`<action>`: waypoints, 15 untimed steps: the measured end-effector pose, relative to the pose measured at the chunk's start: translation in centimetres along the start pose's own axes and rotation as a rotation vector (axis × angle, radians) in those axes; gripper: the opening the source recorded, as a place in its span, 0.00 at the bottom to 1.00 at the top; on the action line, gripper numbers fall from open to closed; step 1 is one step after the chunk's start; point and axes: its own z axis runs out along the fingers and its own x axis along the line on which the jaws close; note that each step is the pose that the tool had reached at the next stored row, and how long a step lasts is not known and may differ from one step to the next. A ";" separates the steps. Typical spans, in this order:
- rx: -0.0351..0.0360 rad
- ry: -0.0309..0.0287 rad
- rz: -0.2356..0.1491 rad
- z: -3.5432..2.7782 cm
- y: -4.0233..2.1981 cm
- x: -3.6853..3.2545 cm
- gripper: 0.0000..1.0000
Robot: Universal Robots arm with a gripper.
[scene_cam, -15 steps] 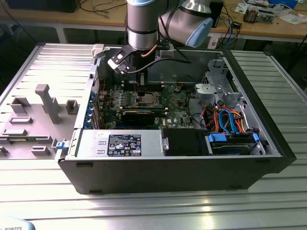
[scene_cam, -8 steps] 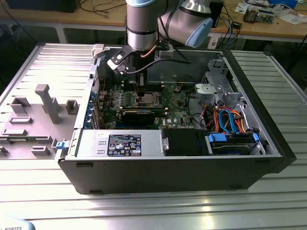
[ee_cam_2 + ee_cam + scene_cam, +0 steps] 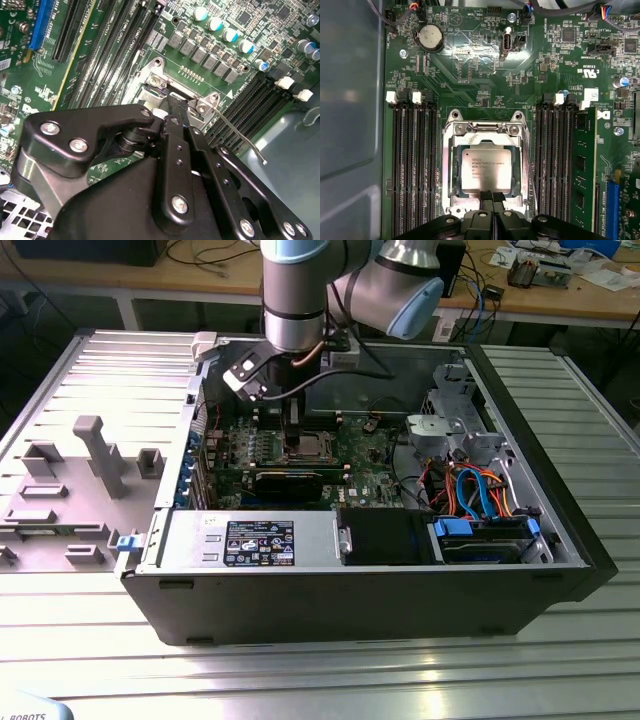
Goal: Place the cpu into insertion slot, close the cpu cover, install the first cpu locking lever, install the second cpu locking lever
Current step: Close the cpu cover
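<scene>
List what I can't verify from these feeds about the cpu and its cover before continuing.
1. First wrist view: one edge of the cpu cover is behind the gripper, so contact there cannot be judged.
2. Second wrist view: most of the insertion slot is blocked by the gripper's body.
3. Exterior view: the cpu is too small, with the arm partly in front, to judge seating.
</scene>
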 end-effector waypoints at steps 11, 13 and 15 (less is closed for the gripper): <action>0.0004 0.0004 0.000 0.47 -0.09 0.03 0.11; 0.0009 -0.0002 0.000 0.69 -0.11 0.03 0.11; 0.0011 0.0003 0.000 0.73 -0.12 0.02 0.11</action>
